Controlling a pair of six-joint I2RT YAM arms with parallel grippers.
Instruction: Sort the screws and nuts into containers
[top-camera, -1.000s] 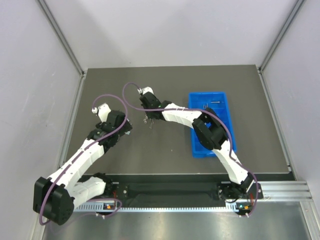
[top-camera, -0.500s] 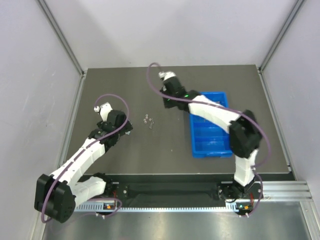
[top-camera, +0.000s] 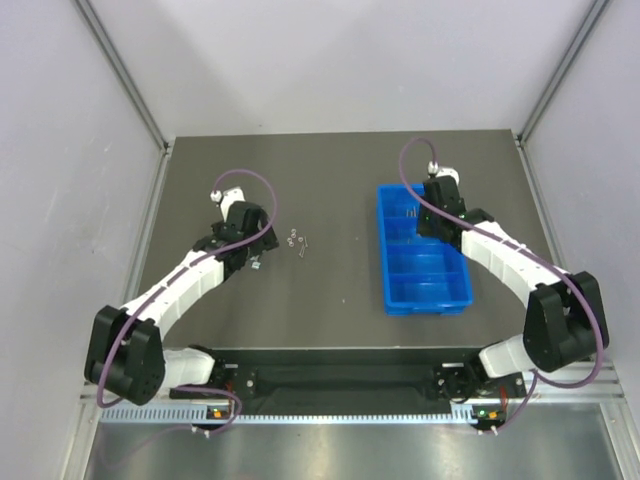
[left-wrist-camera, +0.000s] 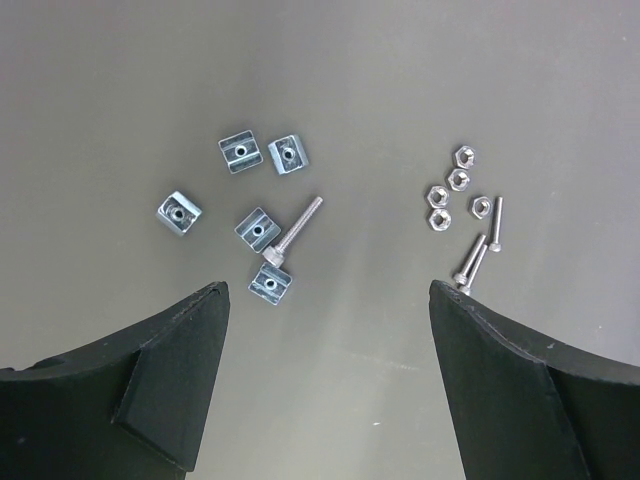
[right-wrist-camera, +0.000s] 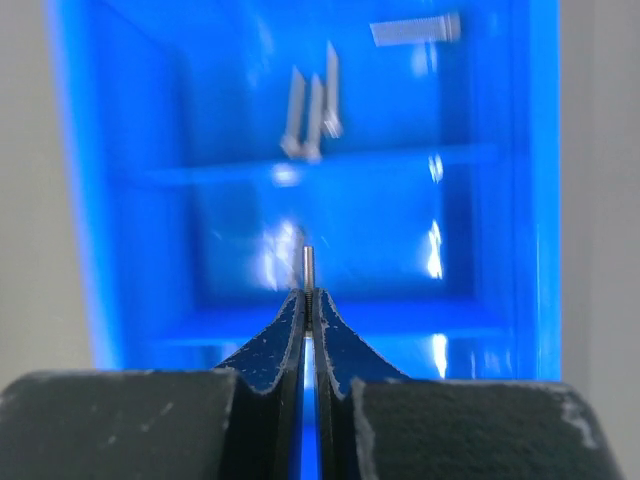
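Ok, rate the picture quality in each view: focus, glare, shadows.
Right wrist: the blue tray is smeared and out of focus, with white glare streaks; only the right hand and its pinched screw look crisp. Left wrist: sharp, evenly lit, square nuts and hex nuts casting faint shadows. Top external: sharp, no glare, loose hardware tiny.

Tray (top-camera: 384, 255) glossy blue plastic; screws (left-wrist-camera: 296, 230), nuts (left-wrist-camera: 460, 180) shiny metal; table (left-wrist-camera: 380, 80) seemingly matt.

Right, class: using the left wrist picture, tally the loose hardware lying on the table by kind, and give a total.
Square nuts: 5
Hex nuts: 5
Screws: 4 (one longer, three short, two of them lying side by side)
Total: 14
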